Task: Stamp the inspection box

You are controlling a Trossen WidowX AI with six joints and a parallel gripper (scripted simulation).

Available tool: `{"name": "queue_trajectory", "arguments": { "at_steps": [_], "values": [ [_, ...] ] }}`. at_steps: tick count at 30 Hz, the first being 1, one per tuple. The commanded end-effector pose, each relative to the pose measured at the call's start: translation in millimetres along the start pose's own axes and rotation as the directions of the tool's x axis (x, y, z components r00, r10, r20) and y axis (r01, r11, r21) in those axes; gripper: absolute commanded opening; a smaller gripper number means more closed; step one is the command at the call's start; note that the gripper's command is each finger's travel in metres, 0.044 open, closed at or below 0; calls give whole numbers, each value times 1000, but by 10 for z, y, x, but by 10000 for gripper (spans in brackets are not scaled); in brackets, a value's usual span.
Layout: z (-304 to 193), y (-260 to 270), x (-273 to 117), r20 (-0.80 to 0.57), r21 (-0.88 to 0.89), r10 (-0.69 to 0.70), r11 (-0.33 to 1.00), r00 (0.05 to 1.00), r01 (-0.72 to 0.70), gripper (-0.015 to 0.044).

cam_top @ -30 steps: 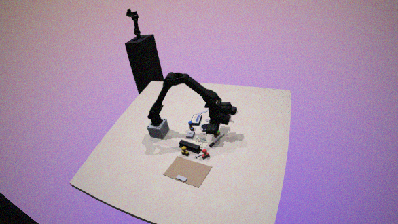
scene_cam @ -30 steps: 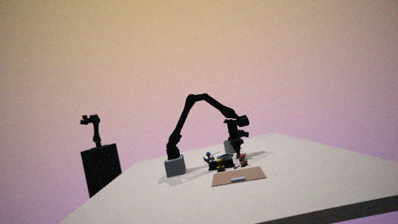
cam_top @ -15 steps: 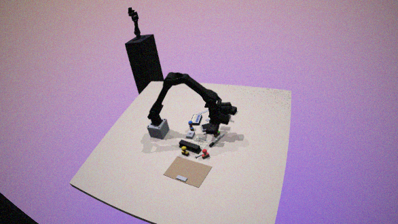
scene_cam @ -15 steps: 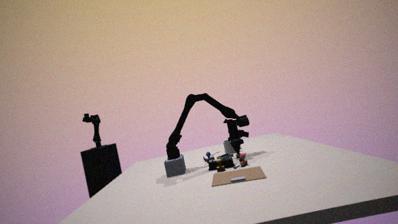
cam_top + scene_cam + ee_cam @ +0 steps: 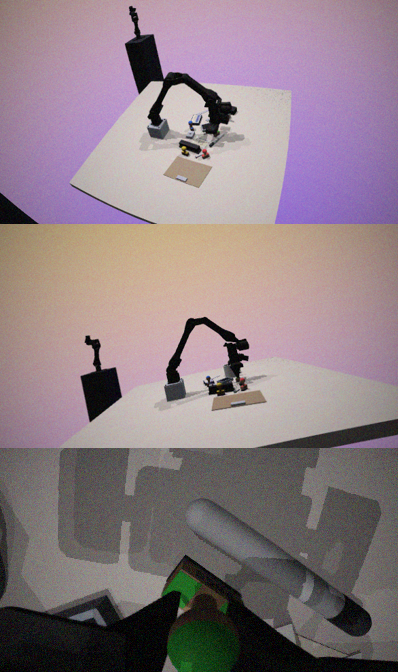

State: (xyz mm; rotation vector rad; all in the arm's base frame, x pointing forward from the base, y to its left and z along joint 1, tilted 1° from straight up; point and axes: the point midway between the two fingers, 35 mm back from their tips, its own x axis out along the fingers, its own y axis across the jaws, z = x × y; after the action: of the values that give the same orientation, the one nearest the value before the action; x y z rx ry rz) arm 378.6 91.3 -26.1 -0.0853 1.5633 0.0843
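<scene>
Green knob (image 5: 202, 645) on dark-edged stamp

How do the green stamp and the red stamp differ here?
The green stamp is gripped in the claw; the red stamp is not. The green stamp has a green knob, the red stamp a red one. Both have a rounded knob above a block base.

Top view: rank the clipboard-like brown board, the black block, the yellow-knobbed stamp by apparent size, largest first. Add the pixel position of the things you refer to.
1. Brown board (image 5: 190, 170) (image 5: 251, 398)
2. Black block (image 5: 189, 146) (image 5: 214, 389)
3. Yellow-knobbed stamp (image 5: 184, 150) (image 5: 220, 388)

As seen in the top view only; true sizes not judged.
</scene>
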Motion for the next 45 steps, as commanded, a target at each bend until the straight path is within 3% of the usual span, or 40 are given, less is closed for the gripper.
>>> {"name": "queue_trajectory", "arguments": {
  "at_steps": [1, 45],
  "values": [
    [26, 3, -50, 8, 0, 2, 1000, 1000, -2, 0],
    [36, 3, -264, 7, 0, 6, 1000, 1000, -6, 0]
  ]
}}
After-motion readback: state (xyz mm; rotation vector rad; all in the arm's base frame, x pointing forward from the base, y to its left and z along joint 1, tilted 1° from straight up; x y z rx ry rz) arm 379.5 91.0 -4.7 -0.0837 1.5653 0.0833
